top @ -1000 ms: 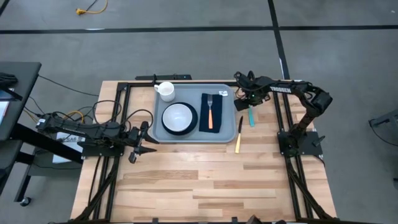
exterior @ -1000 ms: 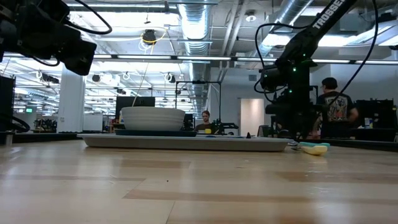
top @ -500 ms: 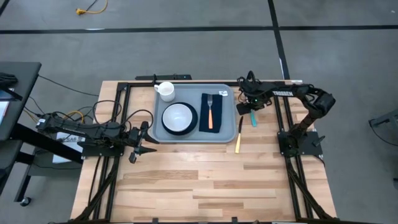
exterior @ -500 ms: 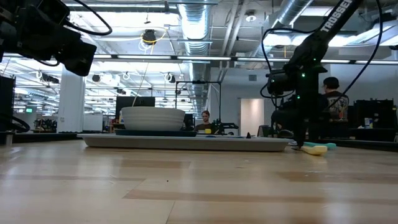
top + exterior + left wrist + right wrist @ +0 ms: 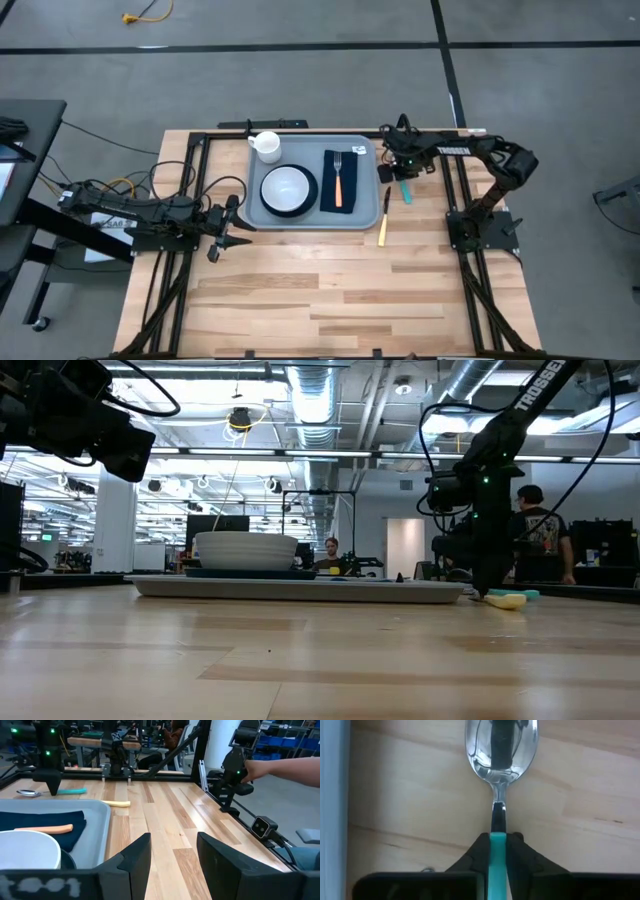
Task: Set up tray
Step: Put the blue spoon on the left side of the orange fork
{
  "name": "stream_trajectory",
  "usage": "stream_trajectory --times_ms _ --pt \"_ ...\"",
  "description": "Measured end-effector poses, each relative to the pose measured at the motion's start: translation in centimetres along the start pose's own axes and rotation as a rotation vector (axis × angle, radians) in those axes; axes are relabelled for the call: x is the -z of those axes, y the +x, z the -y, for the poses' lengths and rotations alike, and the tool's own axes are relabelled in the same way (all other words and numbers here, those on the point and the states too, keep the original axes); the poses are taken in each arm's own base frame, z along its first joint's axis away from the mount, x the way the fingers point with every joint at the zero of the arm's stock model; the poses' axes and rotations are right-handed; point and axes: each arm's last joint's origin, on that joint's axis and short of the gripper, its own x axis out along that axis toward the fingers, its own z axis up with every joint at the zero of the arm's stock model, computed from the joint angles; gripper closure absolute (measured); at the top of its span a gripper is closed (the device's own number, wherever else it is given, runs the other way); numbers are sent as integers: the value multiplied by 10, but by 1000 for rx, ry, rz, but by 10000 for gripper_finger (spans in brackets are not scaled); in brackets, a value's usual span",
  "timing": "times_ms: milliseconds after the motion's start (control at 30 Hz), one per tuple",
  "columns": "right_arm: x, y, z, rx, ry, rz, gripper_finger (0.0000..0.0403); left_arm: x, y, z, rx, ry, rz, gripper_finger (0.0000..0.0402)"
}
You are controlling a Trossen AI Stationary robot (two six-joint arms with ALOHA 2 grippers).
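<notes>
Tray point(image 5: 312, 218) sits at the far middle of my bench point(image 5: 330, 290) in the high view, and it's carrying one white bowl point(image 5: 288, 188) on a dark plate, one white mug point(image 5: 266, 145) in its far left corner, and one navy napkin point(image 5: 339, 181) with one orange-handled fork point(image 5: 339, 177) lying on top. Just off the tray's right edge on the bare wood there's one yellow-handled knife point(image 5: 384, 221) and one teal-handled spoon point(image 5: 404, 187). My right claw point(image 5: 402, 172) is down over that spoon, and my left claw point(image 5: 222, 240) hangs well apart from all of it, near the bench's left edge.

From the low view, the tray point(image 5: 300, 589) is one flat slab across the middle with the bowl point(image 5: 246, 549) on it. My right claw point(image 5: 487, 586) comes straight down right beside the yellow knife handle point(image 5: 506, 600), with a bit of teal point(image 5: 526, 593) behind that. Two people are in the room beyond.

Left wrist view: my left claw point(image 5: 174, 860) is part open with nothing between the fingers point(image 5: 135, 857). I can see one tray corner point(image 5: 102, 832), the bowl rim point(image 5: 27, 850), the napkin point(image 5: 47, 822), the orange fork handle point(image 5: 44, 827), the yellow handle point(image 5: 116, 803) and the spoon point(image 5: 55, 792), with my right claw point(image 5: 52, 787) planted on it.

Right wrist view: my right claw point(image 5: 498, 851) is pinching the teal spoon handle point(image 5: 498, 857) just behind the shiny bowl of the spoon point(image 5: 501, 745), which rests on the wood. A strip of tray edge point(image 5: 332, 795) runs down one side.
</notes>
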Motion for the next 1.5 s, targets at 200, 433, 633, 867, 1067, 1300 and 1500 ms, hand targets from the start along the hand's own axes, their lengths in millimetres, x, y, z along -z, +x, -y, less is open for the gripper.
stream_trajectory --times_ms 200,433,633,867,1067,1300,1500 --pt "-9 -17 -9 -43 101 -13 368 0 0 0 0 0 0 254" --pt "-22 -56 -41 -130 171 54 373 0 0 0 1 0 1 254" --pt "-23 -97 -84 -276 208 140 373 0 0 0 0 1 2 254" --pt "-20 -122 -137 -374 248 191 373 0 0 0 0 2 1 254" --pt "-33 -109 -183 -385 205 171 373 0 0 0 0 0 -3 254" --pt "-52 -90 -202 -370 189 150 373 3 0 0 0 -7 -28 254" --pt "-54 -68 -204 -312 217 96 373 3 0 0 -1 -5 -29 253"
